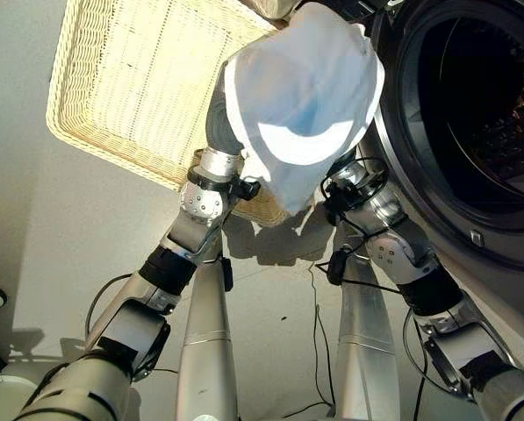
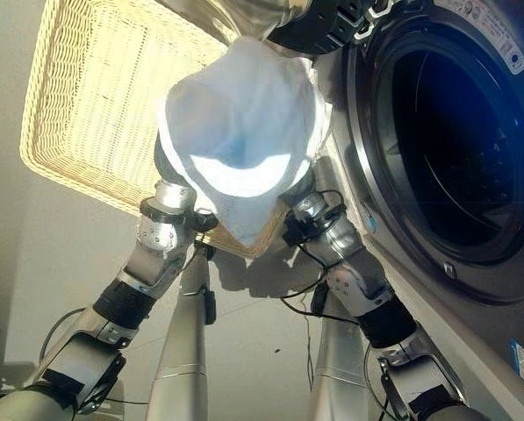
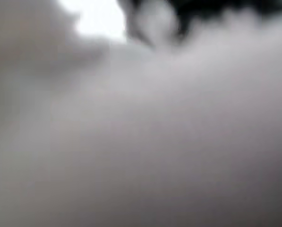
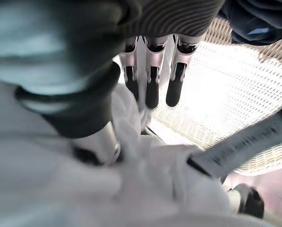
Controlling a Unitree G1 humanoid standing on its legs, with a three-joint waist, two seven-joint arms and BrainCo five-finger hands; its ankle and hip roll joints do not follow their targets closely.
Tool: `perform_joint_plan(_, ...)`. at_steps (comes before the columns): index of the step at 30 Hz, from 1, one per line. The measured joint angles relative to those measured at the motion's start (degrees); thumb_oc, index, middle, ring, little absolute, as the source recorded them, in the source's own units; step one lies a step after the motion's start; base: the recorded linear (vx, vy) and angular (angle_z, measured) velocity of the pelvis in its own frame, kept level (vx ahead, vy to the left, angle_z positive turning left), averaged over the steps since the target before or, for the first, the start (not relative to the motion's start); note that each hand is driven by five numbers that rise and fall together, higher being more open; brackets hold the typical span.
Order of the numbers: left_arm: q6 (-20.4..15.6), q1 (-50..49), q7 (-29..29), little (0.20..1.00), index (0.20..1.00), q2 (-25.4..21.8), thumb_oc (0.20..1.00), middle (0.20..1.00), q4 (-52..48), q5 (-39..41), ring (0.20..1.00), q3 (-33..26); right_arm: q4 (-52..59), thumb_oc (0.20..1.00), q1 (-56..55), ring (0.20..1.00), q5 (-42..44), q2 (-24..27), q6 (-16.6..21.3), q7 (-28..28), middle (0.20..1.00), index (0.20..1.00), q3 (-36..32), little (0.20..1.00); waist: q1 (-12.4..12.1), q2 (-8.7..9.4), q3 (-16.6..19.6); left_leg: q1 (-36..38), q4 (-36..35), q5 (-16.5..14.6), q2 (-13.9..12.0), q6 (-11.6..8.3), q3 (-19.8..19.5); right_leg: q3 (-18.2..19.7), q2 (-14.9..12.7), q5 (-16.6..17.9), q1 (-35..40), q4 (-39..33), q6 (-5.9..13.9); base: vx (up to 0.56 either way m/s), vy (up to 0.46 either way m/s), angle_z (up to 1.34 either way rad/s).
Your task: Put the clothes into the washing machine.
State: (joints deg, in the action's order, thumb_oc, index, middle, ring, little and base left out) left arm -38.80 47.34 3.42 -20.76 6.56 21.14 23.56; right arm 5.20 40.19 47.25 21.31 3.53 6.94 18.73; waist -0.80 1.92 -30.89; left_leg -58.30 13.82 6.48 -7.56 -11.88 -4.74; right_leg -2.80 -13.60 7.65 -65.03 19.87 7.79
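A white, pale-blue garment (image 1: pixel 301 105) hangs bunched in the air between the wicker basket (image 1: pixel 121 79) and the washing machine's open round door (image 1: pixel 481 114). Both arms reach up under it, and it drapes over them down to the wrists. My left hand is buried in the cloth, and the left wrist view has pale fabric (image 3: pixel 141 142) pressed right against it. In the right wrist view my right hand (image 4: pixel 150 80) has straight fingers, tips resting against the white garment (image 4: pixel 145 189), with my left wrist beside it.
The flat cream basket (image 2: pixel 86 96) lies on the grey floor to the left, close behind the hanging garment. The machine's dark drum (image 2: pixel 455 149) and thick door rim (image 2: pixel 367 219) stand on the right. A dark blue cloth (image 4: pixel 254 19) shows past the right fingers.
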Motion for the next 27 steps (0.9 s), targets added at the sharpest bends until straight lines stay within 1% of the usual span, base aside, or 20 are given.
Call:
perform_joint_plan(4,0.4,0.1,-0.6,0.2,0.2,0.4,0.2,0.2,-1.2,-1.0,0.2,1.2,0.0,0.2,-0.3,0.2,0.2,-0.3,0.5,-0.8,0.2,0.2,-0.2,0.2,0.1,0.0,0.0,0.0,0.1,0.0,0.0,0.0,0.0,0.0,0.0,0.0,0.0,0.1,-0.01,0.0,0.0,0.0)
perform_joint_plan(6,0.4,0.1,0.2,0.2,0.2,0.3,0.2,0.2,-1.5,-4.5,0.2,2.3,0.0,0.2,-0.3,0.2,0.6,-0.2,0.6,-1.2,0.2,0.2,-0.3,0.2,0.0,0.0,0.0,0.0,0.1,0.0,0.0,0.0,-0.1,0.0,0.0,0.0,0.1,0.1,-0.02,0.0,0.0,0.0)
perform_joint_plan(7,0.4,0.0,0.4,0.2,0.2,0.3,0.2,0.2,-1.6,-4.9,0.2,2.5,0.0,0.2,-0.3,0.2,0.7,-0.2,0.6,-1.2,0.2,0.2,-0.3,0.2,0.1,0.0,0.0,0.0,0.1,0.0,0.0,0.0,-0.1,0.0,0.0,0.0,0.1,0.1,-0.02,0.0,0.0,0.0)
perform_joint_plan(9,0.4,0.1,2.1,0.2,0.2,-0.1,0.2,0.2,-2.0,-7.3,0.2,2.6,0.0,0.2,-0.3,0.2,0.8,-0.2,0.7,-1.3,0.2,0.2,-0.3,0.2,0.1,0.0,0.0,0.0,0.2,0.0,0.0,0.0,-0.1,0.0,0.0,0.0,0.1,0.1,-0.02,0.0,0.0,0.0)
perform_joint_plan(14,0.4,0.3,8.2,0.2,0.2,-0.8,0.2,0.2,-2.3,-16.5,0.2,2.8,0.0,0.2,-0.3,0.2,1.9,-0.1,0.7,-1.3,0.2,0.2,-0.1,0.2,0.0,0.0,0.0,0.0,0.5,0.0,0.1,0.01,-0.2,-0.1,-0.1,0.0,0.3,0.1,-0.03,0.0,0.0,0.0)
perform_joint_plan(15,0.6,0.3,10.4,0.391,0.391,-1.6,0.391,0.391,-2.6,-19.6,0.391,2.9,0.0,0.2,-0.3,0.2,1.9,-0.1,0.8,-1.3,0.2,0.2,-0.1,0.2,0.0,0.0,0.0,0.0,0.6,0.0,0.2,0.01,-0.2,-0.1,-0.2,0.0,0.3,0.1,0.0,0.0,0.0,0.0)
perform_joint_plan(16,0.9,0.4,12.1,0.827,0.827,-2.0,0.827,0.827,-2.9,-22.0,0.827,3.0,0.0,0.2,-0.3,0.2,1.9,-0.1,0.8,-1.3,0.2,0.2,-0.1,0.2,0.0,0.0,0.0,0.0,0.6,0.0,0.3,0.01,-0.2,-0.1,-0.3,0.0,0.3,0.1,0.0,0.0,0.0,0.0)
perform_joint_plan(17,1.3,0.8,14.6,0.827,0.827,-2.9,0.827,0.827,-3.1,-25.2,0.827,3.2,0.0,0.2,-0.3,0.2,2.0,0.1,0.8,-1.3,0.2,0.2,-0.1,0.2,0.0,0.0,0.0,0.0,0.7,0.0,0.3,0.01,-0.2,-0.1,-0.3,0.0,0.3,0.1,0.01,0.0,0.0,0.0)
perform_joint_plan(18,1.7,1.2,15.9,1.0,1.0,-3.3,1.0,1.0,-3.1,-27.2,1.0,3.7,0.0,0.2,-0.3,0.2,2.0,0.2,0.8,-1.3,0.2,0.2,-0.1,0.2,0.0,0.0,0.0,0.0,0.7,0.0,0.3,0.02,-0.2,-0.1,-0.3,0.0,0.4,0.1,0.02,0.0,0.0,0.0)
perform_joint_plan(21,2.9,1.4,20.1,1.0,1.0,-4.7,1.0,1.0,-3.2,-32.2,1.0,3.6,0.0,0.2,-0.4,0.2,2.7,0.5,1.1,-1.2,0.2,0.2,-0.1,0.2,0.0,0.0,0.0,0.0,0.7,0.0,0.4,0.02,-0.2,-0.1,-0.4,0.0,0.4,0.1,0.07,0.0,0.0,0.0)
perform_joint_plan(22,4.3,1.6,22.9,1.0,1.0,-5.3,1.0,1.0,-3.2,-36.4,1.0,3.7,0.0,0.2,-0.5,0.2,3.1,0.8,1.7,-1.2,0.2,0.2,-0.1,0.2,-0.1,0.0,0.0,0.0,0.7,0.0,0.4,0.02,-0.2,-0.1,-0.4,0.0,0.4,0.1,0.07,0.0,0.0,0.0)
perform_joint_plan(23,5.3,1.8,25.0,1.0,1.0,-5.6,1.0,1.0,-3.2,-38.6,1.0,3.7,0.0,0.2,-0.6,0.2,3.4,0.8,2.1,-1.2,0.2,0.2,-0.1,0.2,-0.1,0.0,0.0,0.0,0.7,0.0,0.4,0.02,-0.2,-0.1,-0.4,0.0,0.4,0.1,0.06,0.0,0.0,0.0)
perform_joint_plan(25,6.5,2.0,26.9,1.0,1.0,-5.8,1.0,1.0,-3.2,-40.3,1.0,3.7,0.0,0.2,-0.7,0.2,3.9,1.0,2.6,-1.3,0.2,0.2,-0.1,0.2,-0.1,0.0,0.0,0.0,0.7,0.0,0.5,0.02,-0.2,-0.1,-0.5,0.0,0.4,0.1,0.06,0.0,0.0,0.0)
perform_joint_plan(27,9.3,2.7,30.3,1.0,1.0,-6.4,1.0,1.0,-3.2,-44.1,1.0,3.7,0.0,0.2,-0.7,0.2,4.4,1.5,4.0,-1.5,0.2,0.2,-0.5,0.2,-0.1,0.0,0.0,0.0,0.8,0.0,0.5,0.02,-0.2,-0.1,-0.5,0.0,0.4,0.2,0.06,0.0,0.0,0.0)
